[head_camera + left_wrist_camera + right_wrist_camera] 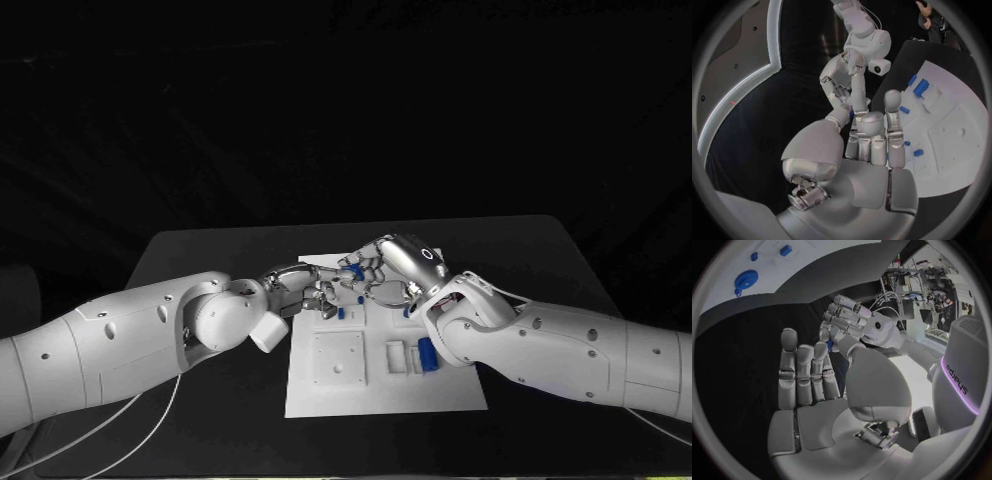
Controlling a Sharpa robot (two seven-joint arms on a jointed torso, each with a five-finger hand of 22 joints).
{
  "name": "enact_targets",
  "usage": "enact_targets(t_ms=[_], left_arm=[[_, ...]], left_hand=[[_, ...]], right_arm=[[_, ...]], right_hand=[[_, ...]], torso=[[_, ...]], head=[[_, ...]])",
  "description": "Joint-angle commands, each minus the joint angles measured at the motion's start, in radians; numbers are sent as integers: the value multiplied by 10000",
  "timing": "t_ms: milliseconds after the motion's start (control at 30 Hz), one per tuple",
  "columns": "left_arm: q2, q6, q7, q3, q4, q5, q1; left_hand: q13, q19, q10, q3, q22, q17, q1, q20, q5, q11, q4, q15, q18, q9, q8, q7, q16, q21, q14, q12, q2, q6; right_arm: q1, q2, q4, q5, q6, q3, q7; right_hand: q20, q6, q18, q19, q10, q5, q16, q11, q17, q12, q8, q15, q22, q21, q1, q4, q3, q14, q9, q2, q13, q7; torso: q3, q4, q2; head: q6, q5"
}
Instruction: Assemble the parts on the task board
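My two hands meet fingertip to fingertip above the far end of the white task board (382, 385). A small blue part (351, 269) sits between them. In the left wrist view my left hand (870, 145) has the blue part (851, 114) between its thumb tip and a finger, and my right hand (844, 75) reaches in from beyond. Seen from the right wrist, my right hand (811, 377) likewise pinches the blue part (828, 345), with my left hand (848, 320) opposite. The head view shows my left hand (296, 292) and right hand (389, 265) touching.
More blue parts lie on the board: a long one (426, 355) near my right forearm, a round one (746, 278) and small ones (921, 87). A square recess (339, 360) marks the board's left half. My forearms flank the board on both sides.
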Motion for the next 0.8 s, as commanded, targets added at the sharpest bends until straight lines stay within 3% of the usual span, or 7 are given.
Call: enact_targets(t_ms=[33, 167, 433, 533, 633, 800], left_arm=[[3, 350, -2, -5, 3, -50, -3], [1, 432, 0, -5, -1, -58, -3], [-9, 519, 4, -5, -13, -63, -4], [-20, 517, -5, -5, -20, -91, -4], [-35, 501, -28, -5, -37, -153, -4], [-64, 470, -60, -5, -60, -303, -4]], left_hand=[[16, -58, -78, 155, -12, -12, -386, -10, 60, 16, 101, 25, -60, 25, 67, 19, -55, 54, -73, 43, 297, -67], [13, -59, -107, 159, -15, -61, -411, -18, 48, 13, 96, 18, -61, 22, 66, 29, -87, 54, -97, 32, 283, -112], [30, -56, -192, 20, -46, -116, -324, -61, -10, -14, 179, -16, -98, 18, 76, 61, -135, 44, -127, 50, 121, -414], [35, -64, -223, -139, -60, -159, -263, -59, -82, -13, 183, -15, -102, 16, 73, 64, -167, 35, -148, 57, -93, -472], [43, -52, -256, -710, -79, -192, -168, -55, -116, -1, 398, -5, -101, 14, 73, 104, -196, 29, -154, 72, -472, -584], [49, -64, -372, -1610, -127, -291, 337, -24, -161, 36, 694, 27, -78, 12, 77, 203, -275, -2, -205, 86, -773, -776]], right_arm=[[6, -8, 23, 33, 2, 13, 368], [6, -15, 24, 55, 93, 13, 442], [6, -27, 16, 75, 271, 13, 522], [6, -36, 16, 77, 301, 13, 531], [6, -45, 19, 78, 326, 13, 542], [6, -54, 24, 87, 348, 13, 569]], right_hand=[[-47, 81, 91, -69, 1, -124, -40, -31, 17, -68, 75, -13, 190, 86, -98, 25, 583, -12, 23, 70, -3, 25], [-46, 72, 113, -129, 4, -253, -42, -32, 27, -80, 74, -14, 195, 202, -214, 71, 1190, -22, 20, 42, 7, 39], [-89, 35, 95, -188, 0, -357, -55, -41, 46, -113, 75, -40, 195, 316, -290, 95, 1539, -46, 13, 172, 26, 44], [-108, 29, 66, -215, 6, -357, -49, -45, 69, -120, 79, -48, 190, 354, -335, 70, 1541, -51, 16, 223, 55, 39], [-121, 38, 47, -239, 16, -357, -53, -48, 90, -133, 78, -53, 181, 397, -388, 30, 1537, -55, 16, 267, 87, 33], [-119, 65, 47, -246, 27, -357, -56, -54, 101, -139, 79, -54, 172, 412, -452, -6, 1505, -48, 17, 309, 111, 22]], torso=[[-2, 2, -1], [-1, 1, 1], [-1, 1, 3], [-3, 5, 2], [3, 2, -1], [2, 2, 1]], head=[[7, -1], [14, 3], [2, 3], [0, 2], [-3, 5], [-15, -2]])
